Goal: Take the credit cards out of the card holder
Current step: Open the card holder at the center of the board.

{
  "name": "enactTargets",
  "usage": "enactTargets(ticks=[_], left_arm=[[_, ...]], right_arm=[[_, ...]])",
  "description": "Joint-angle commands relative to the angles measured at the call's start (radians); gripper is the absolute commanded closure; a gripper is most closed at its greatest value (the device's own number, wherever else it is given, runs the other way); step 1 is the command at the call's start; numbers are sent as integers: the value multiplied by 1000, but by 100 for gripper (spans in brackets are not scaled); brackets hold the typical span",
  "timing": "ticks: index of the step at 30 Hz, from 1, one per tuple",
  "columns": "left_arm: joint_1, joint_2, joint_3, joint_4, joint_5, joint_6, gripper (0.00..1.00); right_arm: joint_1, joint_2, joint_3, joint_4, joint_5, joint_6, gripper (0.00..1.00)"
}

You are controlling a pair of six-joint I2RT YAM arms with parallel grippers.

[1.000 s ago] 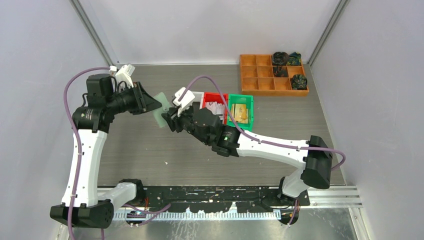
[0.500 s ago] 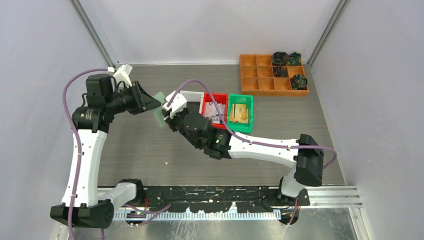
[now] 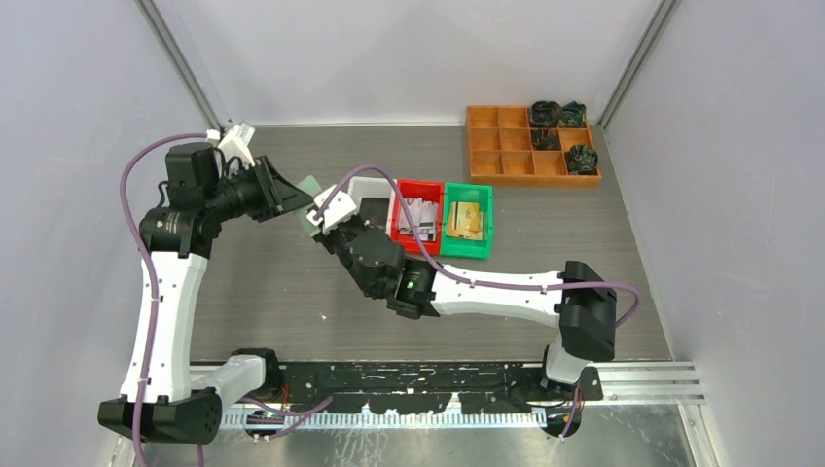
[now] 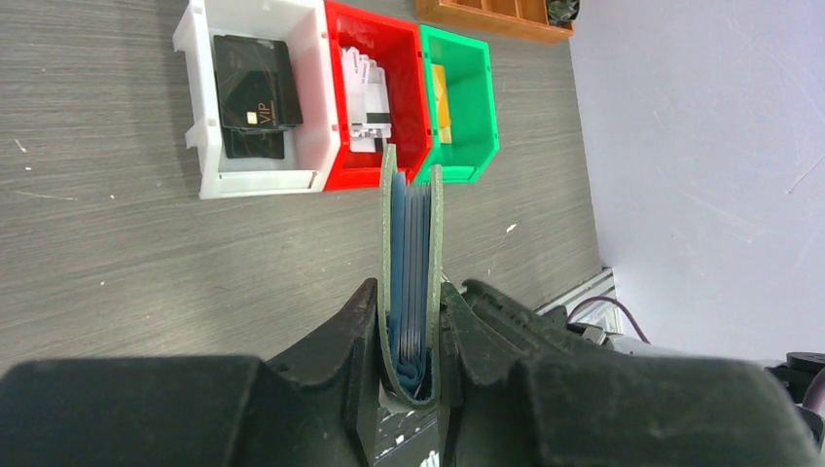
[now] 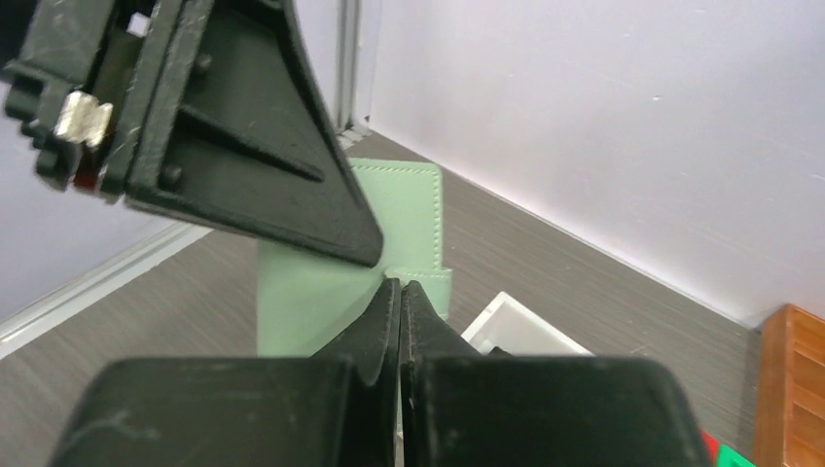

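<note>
My left gripper (image 4: 409,292) is shut on the fold of the mint-green card holder (image 4: 387,224), which it holds above the table. Bluish pocket edges (image 4: 413,243) show between its covers. My right gripper (image 5: 400,284) is shut, its tips against the holder's (image 5: 302,292) lower edge. Whether anything thin is pinched between them does not show. From above, the holder (image 3: 308,185) peeks out between the left gripper (image 3: 292,199) and the right wrist. Loose credit cards lie in bins: black ones (image 4: 255,92), pale printed ones (image 4: 368,97) and a gold one (image 4: 440,97).
A white bin (image 3: 367,183), a red bin (image 3: 431,187) and a green bin (image 3: 484,224) stand in a row just right of the grippers. An orange compartment tray (image 3: 511,146) with dark items sits at the back right. Walls close in on both sides.
My right gripper has moved left up to the card holder and its jaws have closed. The left gripper has kept its grip and barely moved.
</note>
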Motion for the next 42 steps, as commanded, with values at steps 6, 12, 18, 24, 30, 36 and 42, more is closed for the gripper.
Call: enactTargets(ticks=[6, 12, 18, 24, 30, 36, 42], left_arm=[[-8, -21, 52, -44, 107, 36, 100], [-9, -30, 70, -43, 111, 106, 100], [-9, -22, 107, -37, 165, 184, 100], [-8, -29, 112, 22, 275, 173, 100], [-8, -34, 121, 108, 392, 100, 100], [-9, -40, 131, 136, 461, 62, 100], [-8, -49, 130, 150, 473, 38, 100]], right_arm=[[-63, -42, 13, 158, 206, -24, 99], [-145, -205, -74, -58, 28, 294, 95], [-371, -421, -251, -166, -490, 755, 19], [-420, -530, -406, -39, -760, 886, 3], [-420, -460, -462, 256, -919, 1051, 1], [-418, -354, -415, 394, -972, 1125, 0], [-410, -301, -351, 401, -952, 1127, 2]])
